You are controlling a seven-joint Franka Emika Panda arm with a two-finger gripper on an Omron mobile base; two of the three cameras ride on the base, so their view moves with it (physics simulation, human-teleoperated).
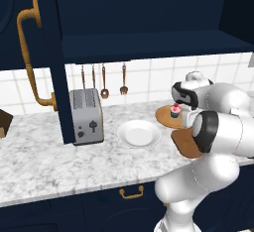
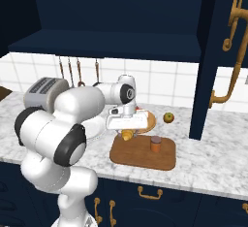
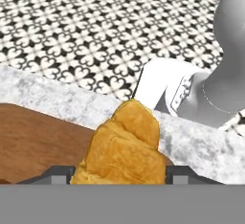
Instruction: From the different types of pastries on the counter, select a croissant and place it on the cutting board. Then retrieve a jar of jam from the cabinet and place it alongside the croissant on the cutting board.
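1. Hand view, nearest: the croissant point(image 3: 123, 146) sits clamped between the two dark fingers point(image 3: 56, 174), its lower end cut off by the frame edge; the brown cutting board point(image 3: 38, 137) lies under it, with the marbled table point(image 3: 57, 98) edge and patterned floor beyond
2. Right base view: the arm bends forward from the lower left, wrist level, gripper point(image 2: 127, 133) pointing down over the board's far edge, left of centre, the croissant point(image 2: 127, 135) half hidden under the white hand
3. The jar of jam point(image 2: 155, 144) stands upright on the cutting board point(image 2: 145, 155)
4. Farther back, a small green-brown fruit point(image 2: 168, 118) rests on the table
5. Left base view: the elbow hides most of the board; the cupcake point(image 1: 175, 110) sits on a round tan plate point(image 1: 166, 116), with the white plate point(image 1: 139, 133) and toaster point(image 1: 86, 115) to the left
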